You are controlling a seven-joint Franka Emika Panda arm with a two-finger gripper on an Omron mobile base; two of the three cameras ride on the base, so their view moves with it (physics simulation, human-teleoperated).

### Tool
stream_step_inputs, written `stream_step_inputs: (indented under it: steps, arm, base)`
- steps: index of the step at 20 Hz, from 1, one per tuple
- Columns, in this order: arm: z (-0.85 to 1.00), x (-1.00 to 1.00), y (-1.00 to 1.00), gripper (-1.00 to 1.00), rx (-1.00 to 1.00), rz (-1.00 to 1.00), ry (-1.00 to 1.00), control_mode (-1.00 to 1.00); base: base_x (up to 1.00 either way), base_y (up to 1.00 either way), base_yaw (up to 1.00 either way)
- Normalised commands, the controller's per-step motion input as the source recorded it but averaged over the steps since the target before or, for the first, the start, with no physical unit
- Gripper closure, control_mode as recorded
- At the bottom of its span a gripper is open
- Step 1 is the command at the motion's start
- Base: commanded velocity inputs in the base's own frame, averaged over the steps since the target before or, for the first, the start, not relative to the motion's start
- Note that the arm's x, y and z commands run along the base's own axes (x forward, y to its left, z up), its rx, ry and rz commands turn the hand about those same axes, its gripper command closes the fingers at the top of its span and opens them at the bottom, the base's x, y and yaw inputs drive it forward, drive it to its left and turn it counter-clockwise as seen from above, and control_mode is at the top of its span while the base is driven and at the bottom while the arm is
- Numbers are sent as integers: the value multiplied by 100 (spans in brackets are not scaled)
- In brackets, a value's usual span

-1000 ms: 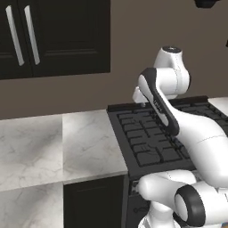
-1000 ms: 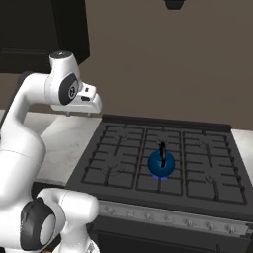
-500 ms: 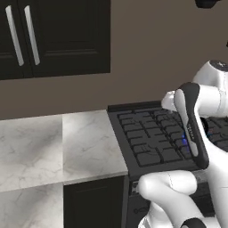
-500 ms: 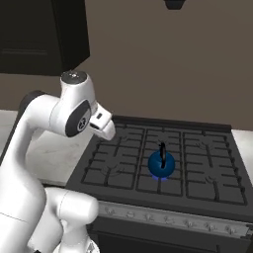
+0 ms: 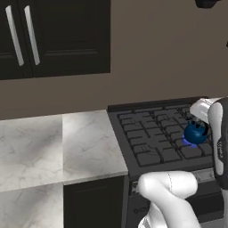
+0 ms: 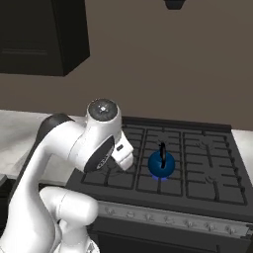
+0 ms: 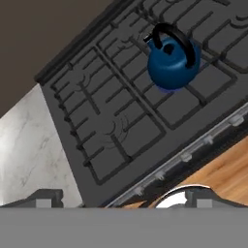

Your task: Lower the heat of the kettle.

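A: Left to right, what's there?
B: Marble worktop (image 7: 24,145), then the stove (image 7: 121,121); the kettle (image 7: 170,62) sits on a front-centre grate.
A: Step?
B: Approach, I'd judge. The claw (image 7: 123,196) hangs spread, holding nothing. Next it must drop to the knob row (image 7: 193,147) below the kettle.

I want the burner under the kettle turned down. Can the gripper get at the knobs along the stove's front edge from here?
Probably yes: the gripper hangs open above the knobs, with nothing between; the kettle sits farther back.
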Motion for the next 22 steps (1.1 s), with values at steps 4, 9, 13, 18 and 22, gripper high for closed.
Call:
stream_step_inputs:
  steps: [4,9,13,18,22]
  arm:
    - [-39,-67,-100,-100,26,-18,-3,-100]
    - [-53,-54,-77,-100,20,-15,-3,-100]
    - [-78,-35,-17,-100,12,-7,-2,-100]
    - [-64,-4,0,-100,11,-5,0,-100]
    - [-68,2,0,-100,2,-2,0,-100]
  base:
    - [0,0,0]
    - [0,0,0]
    - [0,0,0]
    - [0,0,0]
    - [0,0,0]
